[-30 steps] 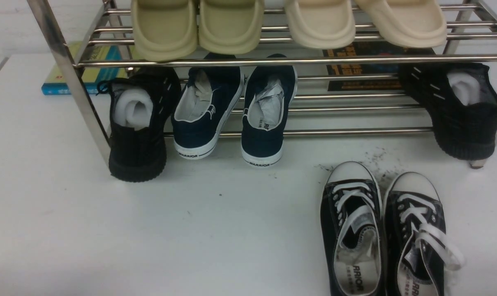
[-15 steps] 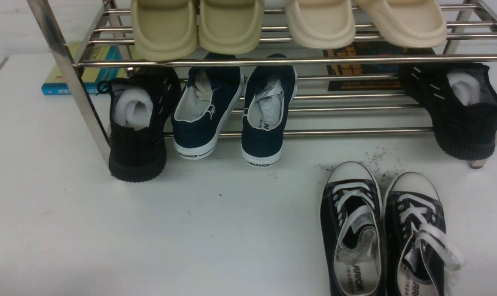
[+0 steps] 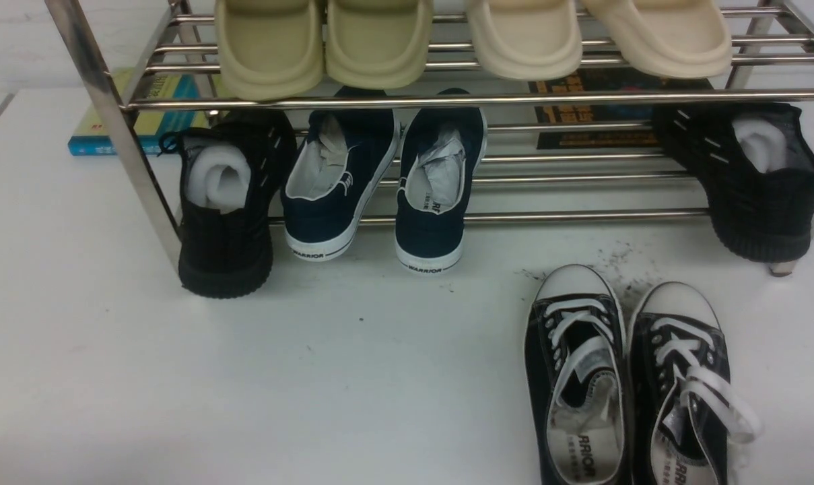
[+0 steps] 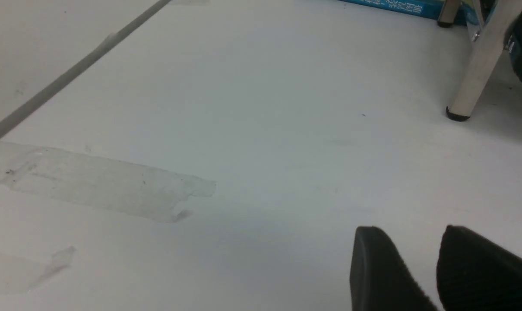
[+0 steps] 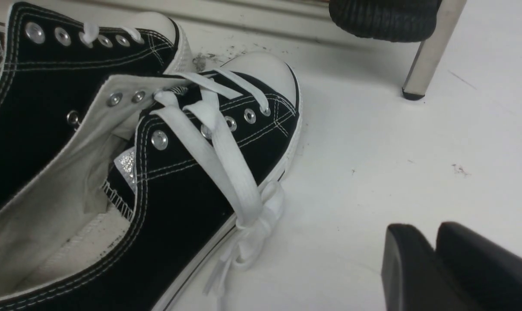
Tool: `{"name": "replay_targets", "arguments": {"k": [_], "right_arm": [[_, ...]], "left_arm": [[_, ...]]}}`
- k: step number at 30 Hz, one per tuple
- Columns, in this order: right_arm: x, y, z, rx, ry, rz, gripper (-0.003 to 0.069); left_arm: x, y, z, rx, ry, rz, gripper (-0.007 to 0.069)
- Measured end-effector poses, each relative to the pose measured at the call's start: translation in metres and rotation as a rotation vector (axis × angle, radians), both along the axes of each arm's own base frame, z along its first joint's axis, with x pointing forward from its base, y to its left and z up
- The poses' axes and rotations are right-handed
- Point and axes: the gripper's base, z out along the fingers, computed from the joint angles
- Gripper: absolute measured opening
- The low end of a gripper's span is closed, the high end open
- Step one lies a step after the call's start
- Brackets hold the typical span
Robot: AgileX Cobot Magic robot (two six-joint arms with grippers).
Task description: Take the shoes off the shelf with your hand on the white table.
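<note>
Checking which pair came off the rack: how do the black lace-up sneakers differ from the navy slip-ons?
The black lace-up sneakers lie flat on the white table in front of the shelf, toes toward it; the navy slip-ons sit tilted on its lower bars, heels outward. The sneakers have white laces and toe caps; the slip-ons show neither and are stuffed with paper. Both have white-edged soles.

Heels of the shoes [image 3: 625, 377] cut off below frame, book [image 3: 608, 108] behind the shelf [image 3: 407, 100] partly hidden, title perhaps unreadable.
</note>
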Motion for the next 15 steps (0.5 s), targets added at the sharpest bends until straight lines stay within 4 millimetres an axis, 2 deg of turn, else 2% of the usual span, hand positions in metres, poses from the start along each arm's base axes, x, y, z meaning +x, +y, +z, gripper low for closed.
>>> {"name": "replay_targets", "arguments": {"k": [5, 10, 15], "right_arm": [[0.000, 0.000, 0.000, 0.000, 0.000, 0.000, 0.0127], [0.000, 0.000, 0.000, 0.000, 0.000, 0.000, 0.0135], [0.000, 0.000, 0.000, -0.001, 0.000, 0.000, 0.0140]], "left_arm": [[0.001, -0.008, -0.001, -0.058, 0.003, -0.072, 0.0242], [0.001, -0.015, -0.001, 0.112, 0.030, -0.201, 0.0242], [0.001, -0.015, -0.001, 0.129, 0.033, -0.216, 0.0242]]}}
